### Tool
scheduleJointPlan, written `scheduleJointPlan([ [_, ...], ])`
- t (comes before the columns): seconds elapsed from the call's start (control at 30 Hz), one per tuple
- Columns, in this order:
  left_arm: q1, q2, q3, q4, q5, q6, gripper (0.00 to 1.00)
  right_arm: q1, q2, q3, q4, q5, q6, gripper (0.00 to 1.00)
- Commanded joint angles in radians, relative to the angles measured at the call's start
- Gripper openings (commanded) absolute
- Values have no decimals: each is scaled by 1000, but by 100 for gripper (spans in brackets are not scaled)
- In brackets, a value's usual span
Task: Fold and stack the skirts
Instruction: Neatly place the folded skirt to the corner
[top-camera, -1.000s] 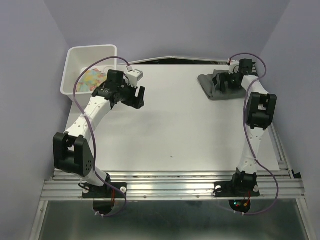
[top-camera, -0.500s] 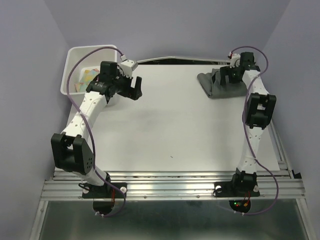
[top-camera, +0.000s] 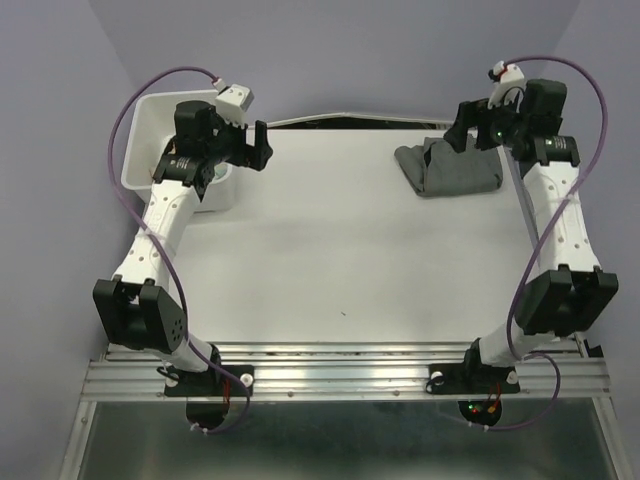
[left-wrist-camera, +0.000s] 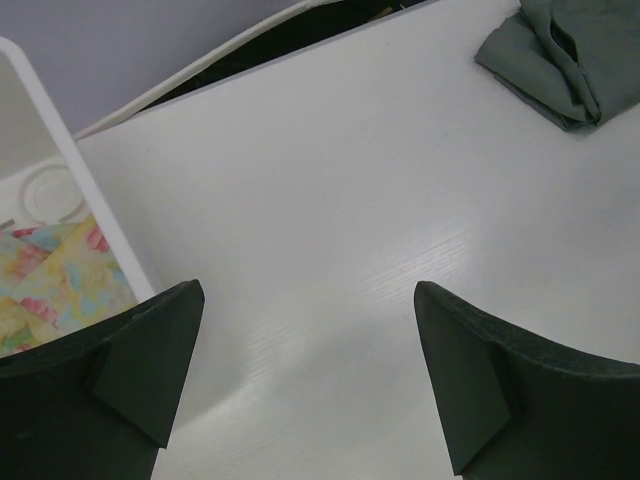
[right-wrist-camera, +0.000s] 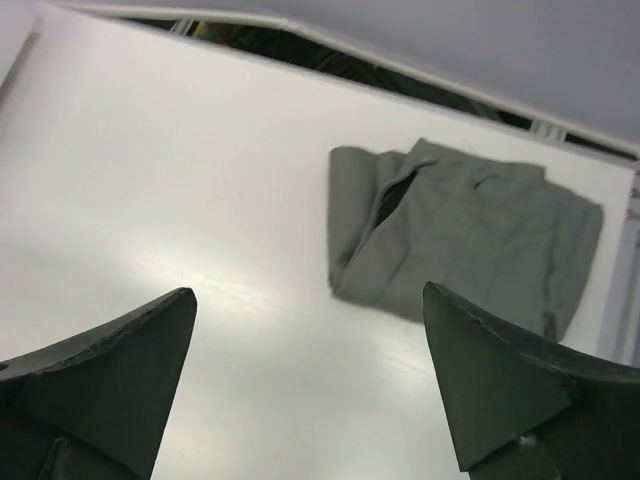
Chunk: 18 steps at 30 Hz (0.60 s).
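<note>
Far right on the bench (top-camera: 340, 250), a folded grey skirt (top-camera: 450, 168) lies flat; the right tool (top-camera: 463, 130) is raised near it, jaws wide, empty. Left tool (top-camera: 260, 148) wide and empty, beside the white bin (top-camera: 138, 135) holding patterned cloth (left-wrist-camera: 50, 280).

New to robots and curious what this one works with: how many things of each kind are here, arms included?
Grey skirt pile, folded: 1
White bin: 1
Patterned cloth in the bin: 1
Robot arms, left and right: 2
Total: 5
</note>
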Motion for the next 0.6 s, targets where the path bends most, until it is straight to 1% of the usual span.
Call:
scheduleJointPlan([
  [0.0,-6,-114,-122,56,26,54,98,66,-111,-316,60,-55,70,100],
  [0.03,-6,-150,-153,51,24,65,99,78,-143,-373,67,-61,73,100],
  [0.07,-6,-172,-220,44,27,84,98,103,-200,-484,73,-74,69,100],
  [0.13,-7,-238,-293,30,13,124,98,128,-251,-585,79,-81,58,100],
  [0.17,-7,-264,-366,27,10,133,98,138,-272,-634,82,-79,58,100],
  [0.2,-9,-287,-405,24,9,145,99,148,-309,-678,85,-84,46,100],
  [0.23,-10,-330,-469,17,-6,159,99,161,-323,-753,82,-90,44,100],
  [0.33,-21,-402,-544,7,-30,171,98,172,-364,-871,87,-87,37,100],
  [0.37,-21,-418,-587,5,-37,174,98,181,-373,-895,90,-87,35,100],
  [0.47,-25,-456,-650,5,-68,171,98,191,-401,-954,97,-78,36,100],
  [0.57,-26,-479,-682,2,-88,174,98,191,-419,-984,105,-84,50,100],
])
